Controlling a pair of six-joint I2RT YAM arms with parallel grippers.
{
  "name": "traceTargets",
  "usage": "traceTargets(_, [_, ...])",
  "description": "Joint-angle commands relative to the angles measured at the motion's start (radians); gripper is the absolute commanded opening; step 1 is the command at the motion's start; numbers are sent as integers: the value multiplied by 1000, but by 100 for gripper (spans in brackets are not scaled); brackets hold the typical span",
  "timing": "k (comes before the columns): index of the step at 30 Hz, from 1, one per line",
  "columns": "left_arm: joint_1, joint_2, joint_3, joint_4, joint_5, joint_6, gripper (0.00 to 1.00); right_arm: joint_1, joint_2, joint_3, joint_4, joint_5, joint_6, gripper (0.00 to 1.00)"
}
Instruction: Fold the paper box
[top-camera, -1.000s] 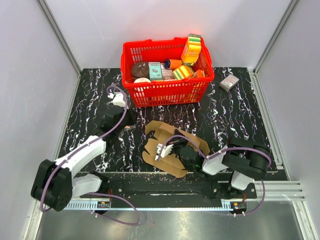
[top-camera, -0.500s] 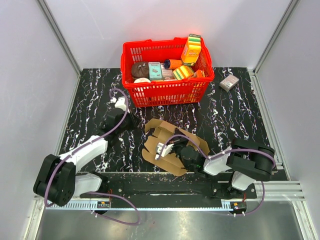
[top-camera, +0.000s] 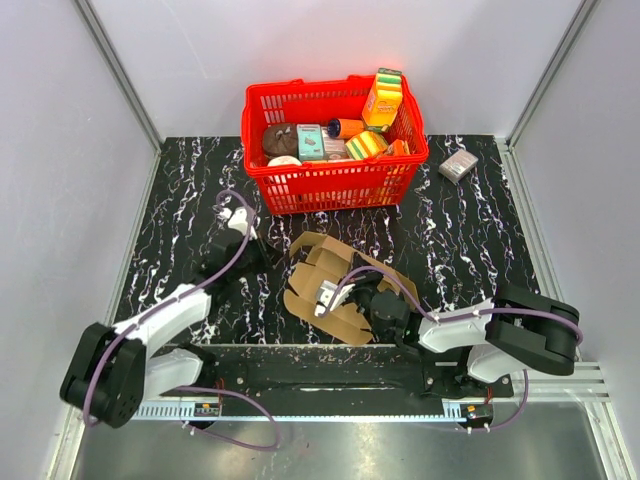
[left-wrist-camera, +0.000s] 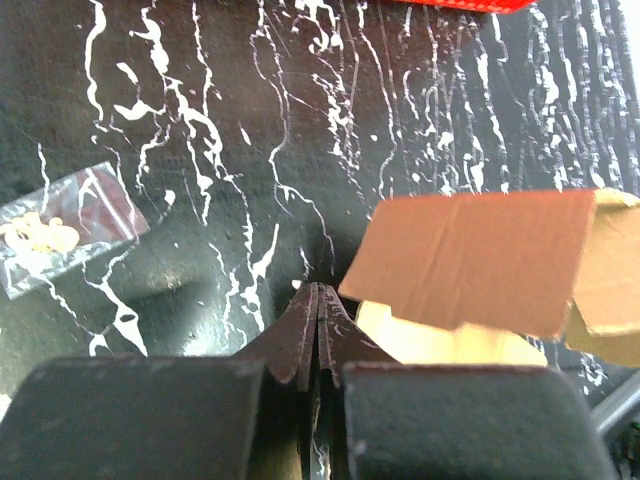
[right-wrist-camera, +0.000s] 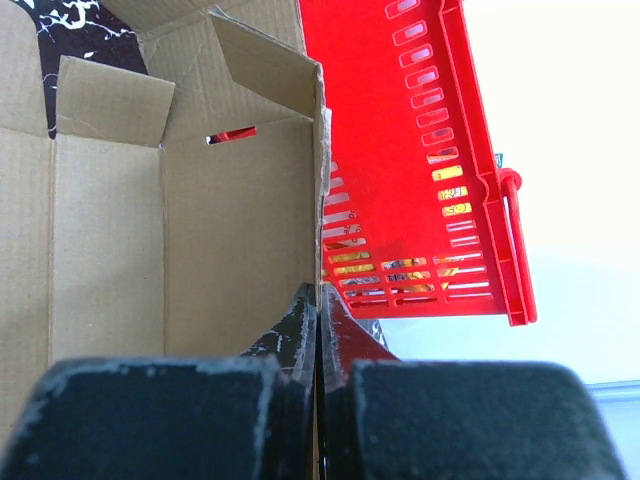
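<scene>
Right wrist: right gripper (right-wrist-camera: 318, 298) apparently pinches corrugated paper box (right-wrist-camera: 230, 225).

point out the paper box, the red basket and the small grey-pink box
paper box (right-wrist-camera: 200, 230): right wrist view, inner wall panel
red basket (top-camera: 330, 186): top external view, front wall
small grey-pink box (top-camera: 458, 165): top external view, top face

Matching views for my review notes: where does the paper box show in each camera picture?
Top external: box at mid-table, just in front of the basket.
Left wrist: box at right centre; a sliver of basket at the top edge.
Right wrist: box fills the left half; basket to its right.
Shared landmark: the red basket.
</scene>
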Motion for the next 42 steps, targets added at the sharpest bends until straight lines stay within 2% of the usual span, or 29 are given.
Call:
traceTargets(1, [1,-118,-65,73,60,-55,0,10,-39,-22,-6,-10,49,0])
traceTargets(11, [-30,-83,-135,286,219,-127,0,13,-27,-22,11,-14,68,0])
traceTargets(18, [-73,-66,-126,272,190,-116,0,13,-22,-21,20,-11,71,0])
traceTargets(26, [-116,69,-108,301,199,-113,0,11,-36,-21,17,-7,72,0])
traceTargets(42, [-120,169,-83,217,93,-89,0,13,-39,-14,13,-18,72,0])
